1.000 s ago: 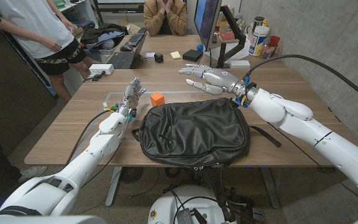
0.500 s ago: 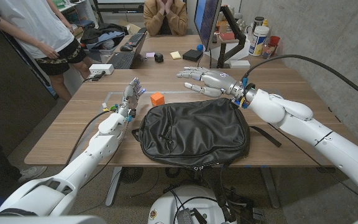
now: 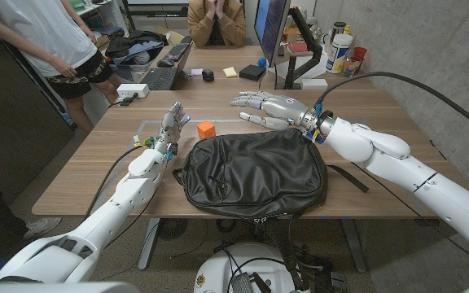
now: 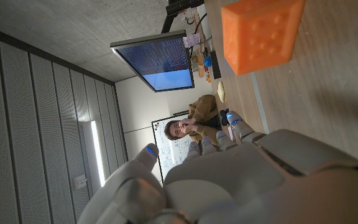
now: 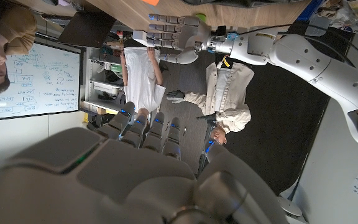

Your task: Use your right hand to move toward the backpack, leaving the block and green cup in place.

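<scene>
Over the last second the right hand (image 3: 265,107), fingers spread and holding nothing, had drifted toward eight o'clock, hovering just beyond the black backpack's (image 3: 255,172) far edge; the approach looked unfinished. The backpack lay flat at table centre, long axis three-to-nine. The orange block (image 3: 206,129) sat untouched at eleven o'clock from it, near the empty, spread left hand (image 3: 169,126).
</scene>
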Controlling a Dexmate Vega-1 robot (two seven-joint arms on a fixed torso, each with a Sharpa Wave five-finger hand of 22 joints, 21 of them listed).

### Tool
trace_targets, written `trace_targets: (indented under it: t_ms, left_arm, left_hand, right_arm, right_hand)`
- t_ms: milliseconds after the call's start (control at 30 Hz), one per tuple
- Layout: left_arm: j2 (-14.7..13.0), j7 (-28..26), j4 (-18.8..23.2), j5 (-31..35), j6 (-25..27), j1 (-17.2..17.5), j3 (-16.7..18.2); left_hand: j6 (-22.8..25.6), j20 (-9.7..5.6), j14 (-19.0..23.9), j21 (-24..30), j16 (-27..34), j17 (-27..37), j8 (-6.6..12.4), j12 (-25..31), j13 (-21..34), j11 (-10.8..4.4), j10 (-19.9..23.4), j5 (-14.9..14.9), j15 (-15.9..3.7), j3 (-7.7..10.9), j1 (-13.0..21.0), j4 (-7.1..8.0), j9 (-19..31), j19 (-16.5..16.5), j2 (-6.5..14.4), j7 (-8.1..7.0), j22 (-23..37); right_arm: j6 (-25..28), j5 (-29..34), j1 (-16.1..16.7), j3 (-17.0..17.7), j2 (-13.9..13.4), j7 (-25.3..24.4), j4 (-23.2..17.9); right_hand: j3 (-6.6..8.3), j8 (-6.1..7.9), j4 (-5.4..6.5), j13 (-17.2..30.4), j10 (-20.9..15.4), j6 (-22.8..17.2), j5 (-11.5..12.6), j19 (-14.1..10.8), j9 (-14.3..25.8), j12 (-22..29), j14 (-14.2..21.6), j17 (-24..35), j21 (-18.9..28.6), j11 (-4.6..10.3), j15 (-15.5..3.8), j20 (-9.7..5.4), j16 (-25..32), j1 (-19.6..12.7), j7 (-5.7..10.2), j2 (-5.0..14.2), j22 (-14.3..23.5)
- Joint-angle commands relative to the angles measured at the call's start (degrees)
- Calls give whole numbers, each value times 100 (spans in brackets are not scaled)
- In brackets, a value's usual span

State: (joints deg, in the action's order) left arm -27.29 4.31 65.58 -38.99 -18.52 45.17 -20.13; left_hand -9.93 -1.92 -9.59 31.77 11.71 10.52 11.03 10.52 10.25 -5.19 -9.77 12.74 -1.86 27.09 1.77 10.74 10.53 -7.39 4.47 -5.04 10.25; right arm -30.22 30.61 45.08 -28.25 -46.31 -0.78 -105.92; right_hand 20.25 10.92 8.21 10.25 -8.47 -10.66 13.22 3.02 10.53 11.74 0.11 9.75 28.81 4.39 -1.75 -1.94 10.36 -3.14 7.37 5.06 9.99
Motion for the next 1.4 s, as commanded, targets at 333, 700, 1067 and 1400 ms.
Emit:
trace_targets:
  t_ms: [333,700,1067,1400]
  left_arm:
    - [-64,-47,173,-34,-33,167,46]
    - [-84,-43,205,-36,-27,192,49]
    - [-86,-44,193,-34,-32,196,51]
    - [-90,-47,187,-31,-33,193,53]
  left_hand:
    - [-120,-264,-198,-11,10,19,-7,23,20,-11,-72,5,-256,52,-69,-4,12,17,537,-41,31]
    - [-122,-258,-197,-21,8,19,-11,23,20,0,-70,3,-251,49,-71,-4,12,20,535,-41,31]
    - [-120,-251,-197,-31,7,19,-12,22,20,14,-69,2,-244,45,-75,-3,11,21,531,-45,32]
    - [-113,-248,-195,-39,6,20,-11,23,20,19,-67,1,-243,35,-82,-1,10,26,524,-42,33]
  right_arm:
    - [130,120,52,-85,-46,143,-142]
    - [213,245,63,-112,-68,159,-196]
    - [320,336,7,-184,-55,208,-164]
    - [307,360,-35,-260,-67,242,-114]
  right_hand:
    - [26,28,-26,27,23,-37,22,-6,18,12,-4,17,-25,41,-435,-458,-4,-46,2,254,20]
    - [26,27,-26,27,21,-44,14,-6,19,14,-10,20,-46,52,-433,-461,-1,-51,1,262,21]
    - [28,23,-7,28,27,-42,9,-6,21,14,-16,24,-68,56,-443,-465,0,-40,23,272,22]
    - [45,22,-5,28,34,-49,10,-10,22,13,-14,20,-90,38,-446,-461,0,-52,16,290,23]
